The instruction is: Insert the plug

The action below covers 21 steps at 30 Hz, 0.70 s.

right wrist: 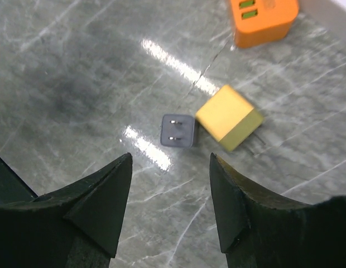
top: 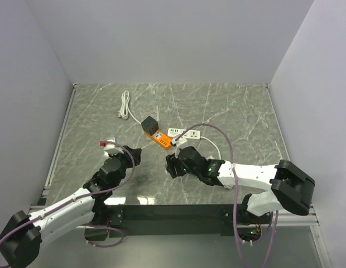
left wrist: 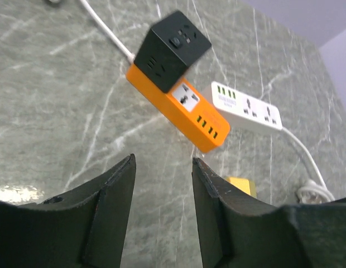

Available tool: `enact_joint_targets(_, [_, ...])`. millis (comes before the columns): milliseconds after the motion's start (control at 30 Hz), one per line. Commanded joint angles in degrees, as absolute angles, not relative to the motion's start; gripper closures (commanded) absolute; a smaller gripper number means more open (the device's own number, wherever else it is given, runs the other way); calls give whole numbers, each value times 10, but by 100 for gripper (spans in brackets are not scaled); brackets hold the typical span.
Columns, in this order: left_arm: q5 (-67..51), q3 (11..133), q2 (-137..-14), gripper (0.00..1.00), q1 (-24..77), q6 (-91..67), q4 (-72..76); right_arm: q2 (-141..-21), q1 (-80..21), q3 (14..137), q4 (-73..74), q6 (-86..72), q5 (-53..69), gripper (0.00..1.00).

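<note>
Top view: an orange strip (top: 159, 138) is lying mid-tabletop (top: 240, 111), with a black cube (top: 149, 123) sitting at its far end and a white strip (top: 184, 133) just beside it. The left gripper (top: 134, 153) and right gripper (top: 172, 166) are hovering near its front end, facing each other. Left wrist view: the jaws are standing apart with nothing between them, pointing toward the orange strip; a yellow plug (left wrist: 240, 184) is peeking out beside one finger, down on the tabletop. Right wrist view: the jaws are likewise released and empty, hanging over a small grey plug, which is touching the yellow one lying on its side, near the strip's end. Step in hand, by judgement: reaching for the plug, not yet grasped. The next move is calling for the right jaws to come down astride the grey body, clear of the yellow plug, leaving the prongs free for a socket.
</note>
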<state>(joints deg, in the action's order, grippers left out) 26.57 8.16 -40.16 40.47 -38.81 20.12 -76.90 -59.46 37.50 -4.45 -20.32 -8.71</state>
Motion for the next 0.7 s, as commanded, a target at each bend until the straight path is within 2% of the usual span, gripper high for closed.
enact_joint_targets(0, [230, 80, -417, 49, 412, -357, 266, -787, -605, 363, -97, -228, -115, 36])
enact_joint_targets(367, [218, 84, -466, 49, 424, -347, 301, -903, -605, 403, -130, -216, -130, 37])
enact_joint_targets(667, [217, 83, -482, 49, 428, -342, 317, -915, -605, 394, -178, -204, -129, 42])
